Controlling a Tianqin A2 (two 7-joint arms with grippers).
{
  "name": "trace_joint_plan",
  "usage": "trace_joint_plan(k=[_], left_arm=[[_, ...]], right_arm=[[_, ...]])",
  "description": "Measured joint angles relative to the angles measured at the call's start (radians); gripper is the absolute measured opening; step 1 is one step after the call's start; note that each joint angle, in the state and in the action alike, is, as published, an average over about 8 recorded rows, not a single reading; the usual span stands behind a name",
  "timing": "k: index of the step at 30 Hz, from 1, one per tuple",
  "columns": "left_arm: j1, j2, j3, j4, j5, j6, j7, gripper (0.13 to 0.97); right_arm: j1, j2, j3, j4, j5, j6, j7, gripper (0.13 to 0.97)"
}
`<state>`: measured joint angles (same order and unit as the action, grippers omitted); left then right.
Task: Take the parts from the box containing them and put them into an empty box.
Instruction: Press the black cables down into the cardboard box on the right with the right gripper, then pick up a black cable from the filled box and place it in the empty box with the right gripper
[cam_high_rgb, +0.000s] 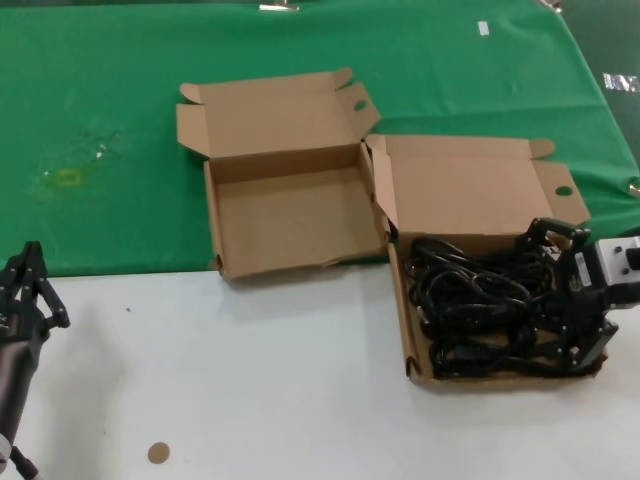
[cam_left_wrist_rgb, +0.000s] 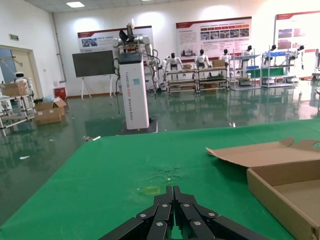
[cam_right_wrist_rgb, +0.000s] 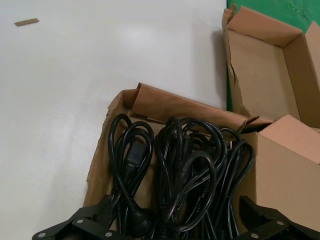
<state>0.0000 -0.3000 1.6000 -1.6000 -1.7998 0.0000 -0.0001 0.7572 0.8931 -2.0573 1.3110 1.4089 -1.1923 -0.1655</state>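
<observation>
You have two brown cardboard boxes: the empty box (cam_high_rgb: 285, 215) and the box containing them (cam_high_rgb: 470, 190). The parts (cam_high_rgb: 485, 310) are black power cables, tangled in one pile; you cannot count them singly. One small cardboard disc (cam_high_rgb: 158, 453) lies on the white table.

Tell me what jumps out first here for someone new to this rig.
The tangle of black power cords filling the box on the right, with the right end effector open over its far-right edge. Next, the empty box lying open on the green cloth just to its left. The left end effector sits shut at the table's left edge, away from both.
</observation>
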Motion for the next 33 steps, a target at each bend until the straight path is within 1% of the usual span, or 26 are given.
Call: trace_joint_plan(k=[8,9,17,21,29,30,33], left_arm=[[0.000,0.000,0.000,0.000,0.000,0.000,0.000,0.152],[0.000,0.000,0.000,0.000,0.000,0.000,0.000,0.152],[0.000,0.000,0.000,0.000,0.000,0.000,-0.001,0.152],[0.000,0.000,0.000,0.000,0.000,0.000,-0.001,0.152],[0.000,0.000,0.000,0.000,0.000,0.000,0.000,0.152],[0.000,0.000,0.000,0.000,0.000,0.000,0.000,0.152],[0.000,0.000,0.000,0.000,0.000,0.000,0.000,0.152]], right_arm=[[0.010,-0.024,-0.006,-0.030,-0.023,0.005,-0.012,0.857],[0.011,-0.027,-0.006,-0.034,-0.025,0.006,-0.013,0.857],[0.023,-0.043,-0.012,-0.057,-0.043,0.007,-0.021,0.696],[0.028,-0.048,-0.014,-0.064,-0.049,0.005,-0.023,0.696],[0.033,-0.051,-0.017,-0.072,-0.060,-0.001,-0.021,0.473],[0.033,-0.051,-0.017,-0.072,-0.062,-0.002,-0.021,0.473],[0.036,-0.050,-0.018,-0.072,-0.065,-0.007,-0.018,0.407]])
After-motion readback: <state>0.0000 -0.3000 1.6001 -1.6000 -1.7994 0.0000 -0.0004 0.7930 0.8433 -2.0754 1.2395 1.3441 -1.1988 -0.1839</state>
